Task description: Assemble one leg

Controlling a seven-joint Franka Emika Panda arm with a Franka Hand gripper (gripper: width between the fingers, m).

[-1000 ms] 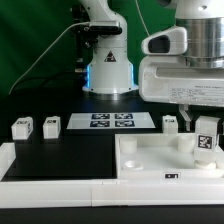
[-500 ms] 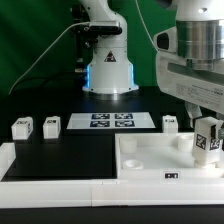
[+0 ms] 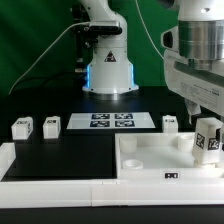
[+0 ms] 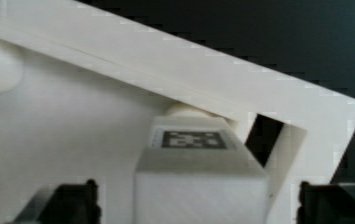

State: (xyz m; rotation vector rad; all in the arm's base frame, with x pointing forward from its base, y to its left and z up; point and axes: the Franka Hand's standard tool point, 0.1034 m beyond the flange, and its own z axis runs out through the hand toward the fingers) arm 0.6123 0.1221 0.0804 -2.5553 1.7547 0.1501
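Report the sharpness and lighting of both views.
Exterior view: fairly sharp and evenly lit, though the white tray looks nearly washed out and a blue glow marks the robot base. Wrist view: soft and blurry close up; the leg and its tag are fuzzy.

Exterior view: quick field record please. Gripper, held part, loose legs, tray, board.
gripper: open around the leg
the leg: tag facing the camera, at the near side of the tray, exterior view's right
loose legs: three; two at the exterior view's left, one behind the tray
marker board: flat, centre
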